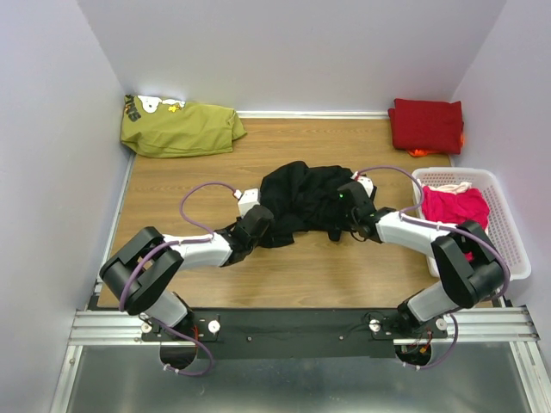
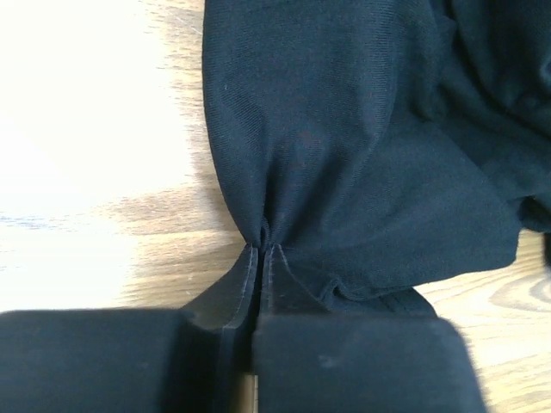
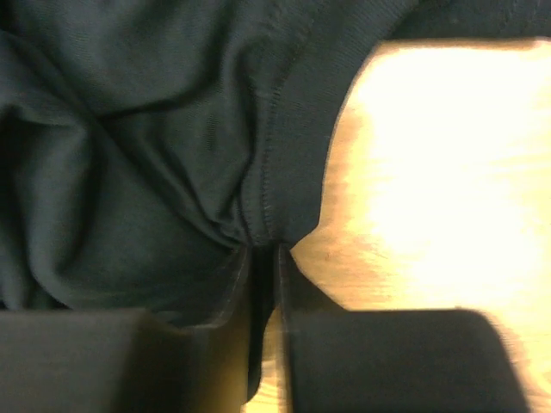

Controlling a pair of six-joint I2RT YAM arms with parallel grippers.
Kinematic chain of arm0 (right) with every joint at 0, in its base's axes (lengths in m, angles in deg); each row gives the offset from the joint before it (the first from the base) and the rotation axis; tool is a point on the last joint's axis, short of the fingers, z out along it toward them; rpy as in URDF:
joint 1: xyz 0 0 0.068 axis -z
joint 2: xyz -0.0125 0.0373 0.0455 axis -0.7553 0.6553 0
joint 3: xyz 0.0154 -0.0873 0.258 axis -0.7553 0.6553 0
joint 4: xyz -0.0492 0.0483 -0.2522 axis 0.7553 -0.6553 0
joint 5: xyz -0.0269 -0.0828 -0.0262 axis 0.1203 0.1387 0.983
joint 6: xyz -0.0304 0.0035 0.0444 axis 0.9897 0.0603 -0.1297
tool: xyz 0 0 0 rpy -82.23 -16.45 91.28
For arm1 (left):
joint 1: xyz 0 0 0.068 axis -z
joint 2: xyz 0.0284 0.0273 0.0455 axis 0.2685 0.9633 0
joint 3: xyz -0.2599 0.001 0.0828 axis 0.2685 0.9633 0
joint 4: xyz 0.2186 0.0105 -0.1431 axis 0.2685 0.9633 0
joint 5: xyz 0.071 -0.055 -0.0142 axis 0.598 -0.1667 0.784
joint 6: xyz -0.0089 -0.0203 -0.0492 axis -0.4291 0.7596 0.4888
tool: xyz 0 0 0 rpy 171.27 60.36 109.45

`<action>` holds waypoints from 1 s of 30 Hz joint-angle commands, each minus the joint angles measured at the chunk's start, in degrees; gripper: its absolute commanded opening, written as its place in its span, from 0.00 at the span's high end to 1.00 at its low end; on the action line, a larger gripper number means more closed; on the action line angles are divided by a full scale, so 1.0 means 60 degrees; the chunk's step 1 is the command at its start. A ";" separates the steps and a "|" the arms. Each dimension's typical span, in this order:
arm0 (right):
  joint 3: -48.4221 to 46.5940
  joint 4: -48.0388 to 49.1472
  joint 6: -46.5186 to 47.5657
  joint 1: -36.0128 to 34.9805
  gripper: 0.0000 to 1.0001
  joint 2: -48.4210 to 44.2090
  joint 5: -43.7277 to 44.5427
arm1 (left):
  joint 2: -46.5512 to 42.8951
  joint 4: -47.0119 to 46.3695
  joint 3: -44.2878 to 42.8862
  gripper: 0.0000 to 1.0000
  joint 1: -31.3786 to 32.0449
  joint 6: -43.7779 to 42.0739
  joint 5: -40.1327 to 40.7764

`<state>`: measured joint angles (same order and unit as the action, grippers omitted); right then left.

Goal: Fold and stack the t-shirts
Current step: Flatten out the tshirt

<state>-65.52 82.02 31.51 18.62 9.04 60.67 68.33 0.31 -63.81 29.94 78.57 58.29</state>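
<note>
A crumpled black t-shirt (image 1: 303, 200) lies in the middle of the wooden table. My left gripper (image 1: 256, 225) is at its left edge, shut on a pinch of the black cloth (image 2: 344, 155); the cloth bunches where the fingertips (image 2: 250, 267) meet. My right gripper (image 1: 355, 205) is at the shirt's right edge, shut on a hemmed fold of the same shirt (image 3: 155, 146), with the hem running down between its jaws. A folded dark red t-shirt (image 1: 425, 125) lies at the back right. A bright pink t-shirt (image 1: 454, 206) sits in the white basket (image 1: 508, 232).
An olive-green garment with a printed patch (image 1: 179, 128) lies at the back left. The white basket stands by the right wall. White walls close in the table on the left, back and right. Bare wood (image 1: 293, 271) shows in front of the black shirt.
</note>
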 commanded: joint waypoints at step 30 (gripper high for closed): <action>-0.5990 -0.3200 0.3032 -0.0025 0.99 -0.3441 0.6512 | -0.4633 0.2972 -0.4202 1.00 -0.1460 -0.1092 0.5990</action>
<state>-95.51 63.66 45.10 18.62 -10.57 91.01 45.07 19.54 -86.45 25.15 77.50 88.89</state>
